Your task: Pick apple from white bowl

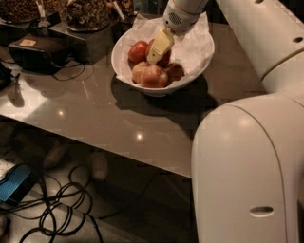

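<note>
The glossy, deep red apple (167, 58) lies in the wide white oval bowl (115, 59), unlifted, so the pick is not yet done. The robot's pale gripper (157, 51) is down against the apple's top. Whether its jaws grasp the apple cannot be told. The bowl, lined with crumpled white paper (190, 42), also holds a smaller red apple (137, 50) and paler yellow-pink apples (153, 76). It stands on the grey table (95, 118), near dark trays of nuts (85, 12).
</note>
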Controlling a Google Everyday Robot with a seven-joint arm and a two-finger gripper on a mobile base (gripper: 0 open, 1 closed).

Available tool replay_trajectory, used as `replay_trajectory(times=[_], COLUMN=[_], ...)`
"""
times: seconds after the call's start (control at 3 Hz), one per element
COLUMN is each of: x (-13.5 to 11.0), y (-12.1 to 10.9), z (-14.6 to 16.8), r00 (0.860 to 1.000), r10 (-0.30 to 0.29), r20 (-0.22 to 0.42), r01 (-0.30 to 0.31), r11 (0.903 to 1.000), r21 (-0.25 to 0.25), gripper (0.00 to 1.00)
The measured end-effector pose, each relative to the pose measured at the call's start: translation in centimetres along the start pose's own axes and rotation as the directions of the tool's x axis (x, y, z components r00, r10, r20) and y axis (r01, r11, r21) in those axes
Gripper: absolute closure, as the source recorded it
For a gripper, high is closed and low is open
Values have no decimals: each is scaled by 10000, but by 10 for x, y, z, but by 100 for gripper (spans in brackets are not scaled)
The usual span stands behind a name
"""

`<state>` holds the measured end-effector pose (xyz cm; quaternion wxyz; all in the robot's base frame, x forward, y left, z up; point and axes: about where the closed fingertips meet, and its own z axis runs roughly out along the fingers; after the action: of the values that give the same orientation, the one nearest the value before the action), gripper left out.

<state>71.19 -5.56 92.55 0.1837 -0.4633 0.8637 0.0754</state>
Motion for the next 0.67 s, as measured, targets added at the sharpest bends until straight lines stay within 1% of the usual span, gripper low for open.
replay_trajectory(times=[0.33, 0.67], x=[-2, -2], y=[0, 0], z=[-3, -3], r00=[10000, 10000], r10=[3, 3], r20=[15, 16], r01=[-3, -3], r11=[10000, 10000], r21=[-27, -27], gripper=[0, 0])
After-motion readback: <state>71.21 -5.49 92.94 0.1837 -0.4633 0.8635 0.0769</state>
